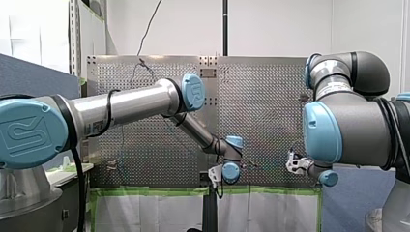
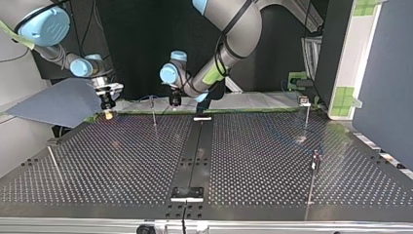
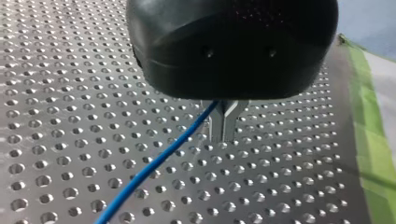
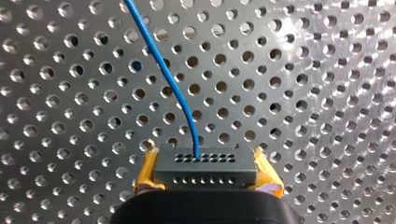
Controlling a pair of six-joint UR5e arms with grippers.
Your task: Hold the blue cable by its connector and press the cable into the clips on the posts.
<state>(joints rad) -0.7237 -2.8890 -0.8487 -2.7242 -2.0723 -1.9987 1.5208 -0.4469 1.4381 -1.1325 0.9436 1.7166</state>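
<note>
In the right wrist view my right gripper (image 4: 206, 164) has its yellow pads (image 4: 145, 169) shut on a black connector (image 4: 205, 173). The blue cable (image 4: 164, 70) leaves the connector's face and runs ahead over the perforated table. In the left wrist view my left gripper (image 3: 224, 138) holds its metal fingers (image 3: 217, 125) together on the blue cable (image 3: 154, 165), which trails away beside them just above the plate. In the top view my right gripper (image 2: 108, 112) hangs at the far left edge of the table and my left gripper (image 2: 175, 101) a little to its right.
Thin posts stand on the table in the top view: one (image 2: 154, 111) between the two grippers, two at the right (image 2: 307, 113) (image 2: 314, 168), one at the near left (image 2: 53, 163). A black strip (image 2: 196, 156) runs down the middle. Green tape (image 3: 371, 140) edges the table.
</note>
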